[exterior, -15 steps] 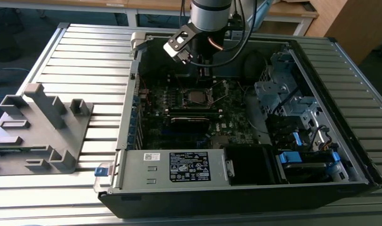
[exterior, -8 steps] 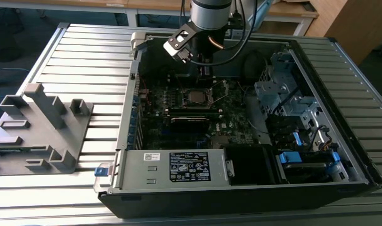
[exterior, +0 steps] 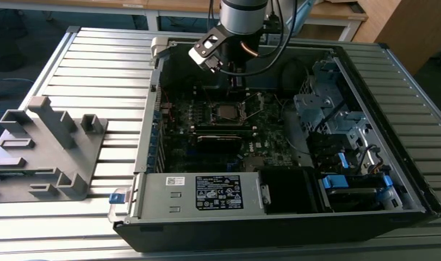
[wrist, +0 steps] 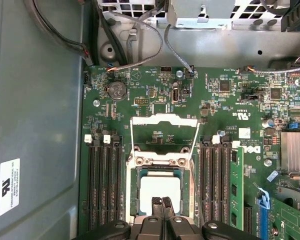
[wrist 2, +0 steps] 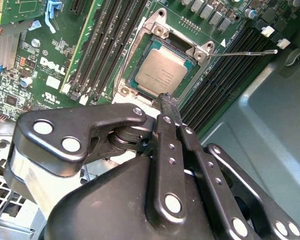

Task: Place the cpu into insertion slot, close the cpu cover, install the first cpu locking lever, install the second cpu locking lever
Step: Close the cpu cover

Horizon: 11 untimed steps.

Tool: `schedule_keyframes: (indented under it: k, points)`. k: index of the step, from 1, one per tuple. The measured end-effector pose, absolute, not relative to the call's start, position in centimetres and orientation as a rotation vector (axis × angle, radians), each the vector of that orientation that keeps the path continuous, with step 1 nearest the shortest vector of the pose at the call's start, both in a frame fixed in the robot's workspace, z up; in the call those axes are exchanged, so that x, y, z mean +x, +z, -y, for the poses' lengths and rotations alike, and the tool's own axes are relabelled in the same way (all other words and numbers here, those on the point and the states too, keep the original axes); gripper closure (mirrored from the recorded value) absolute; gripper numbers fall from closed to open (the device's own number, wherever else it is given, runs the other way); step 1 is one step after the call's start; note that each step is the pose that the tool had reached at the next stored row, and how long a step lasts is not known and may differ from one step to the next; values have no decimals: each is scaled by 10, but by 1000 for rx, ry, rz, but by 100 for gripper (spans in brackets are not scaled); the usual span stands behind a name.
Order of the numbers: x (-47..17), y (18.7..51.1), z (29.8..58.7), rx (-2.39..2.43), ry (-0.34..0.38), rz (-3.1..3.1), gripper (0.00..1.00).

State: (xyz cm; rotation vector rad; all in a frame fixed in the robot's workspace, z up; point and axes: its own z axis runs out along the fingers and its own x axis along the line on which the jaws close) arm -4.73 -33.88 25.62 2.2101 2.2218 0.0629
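Note:
The cpu [wrist 2: 161, 71] lies flat in the insertion slot [wrist: 133, 192] on the green board, its dull metal top facing up. It is also in the first wrist view, as the cpu [wrist: 160, 189], and in the exterior view, as the cpu [exterior: 226, 112]. The cpu cover [wrist: 164, 119] is swung open, away from the slot. A thin wire locking lever [wrist 2: 250, 51] sticks out to one side, unlatched. My gripper [wrist 2: 167, 100] hovers at the chip's near edge, shut with nothing between its fingers. The exterior view has the gripper [exterior: 236, 82] just above the socket's far side.
Black memory slots [wrist: 104, 185] flank the socket on both sides. A finned heatsink [wrist: 295, 151] and loose cables [wrist: 140, 55] lie nearby. The power supply box [exterior: 198, 193] fills the case front. A grey fixture [exterior: 42, 152] stands outside the case at the exterior view's left.

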Motion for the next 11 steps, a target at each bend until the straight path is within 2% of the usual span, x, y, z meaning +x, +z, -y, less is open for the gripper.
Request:
schedule_keyframes:
  k: [11]
  points:
    - [-46, 257, 339, 2210, 63, -2222, 90]
